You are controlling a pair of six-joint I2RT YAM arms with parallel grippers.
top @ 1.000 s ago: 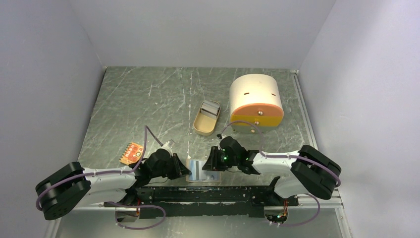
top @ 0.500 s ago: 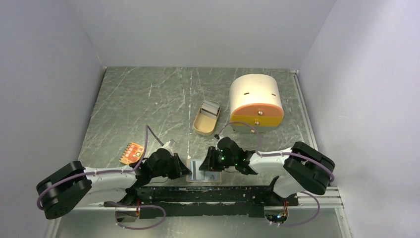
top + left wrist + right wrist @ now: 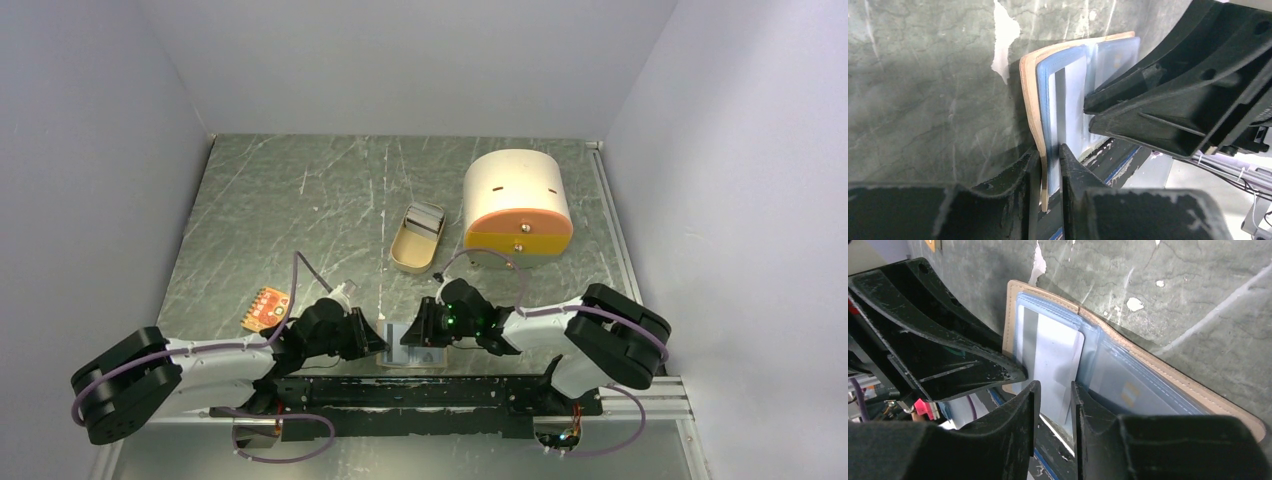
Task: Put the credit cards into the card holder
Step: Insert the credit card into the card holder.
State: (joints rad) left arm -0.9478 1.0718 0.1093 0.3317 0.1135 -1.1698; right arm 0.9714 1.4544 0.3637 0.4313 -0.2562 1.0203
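Tan card holder [image 3: 1030, 100] edge pinched in left pincer [image 3: 1049, 159]; right pincer [image 3: 1054, 390] partly open over whitish card [image 3: 1055, 360].

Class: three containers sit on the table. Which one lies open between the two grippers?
The beige card holder at the near edge, lying open with clear sleeves showing. The oval tin tray and the cream box with orange front stand farther back.

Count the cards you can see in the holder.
2. A striped card sits partway into one sleeve of the holder. A second card shows through the other sleeve. More may be hidden, and the pale contents of the tin are unclear.
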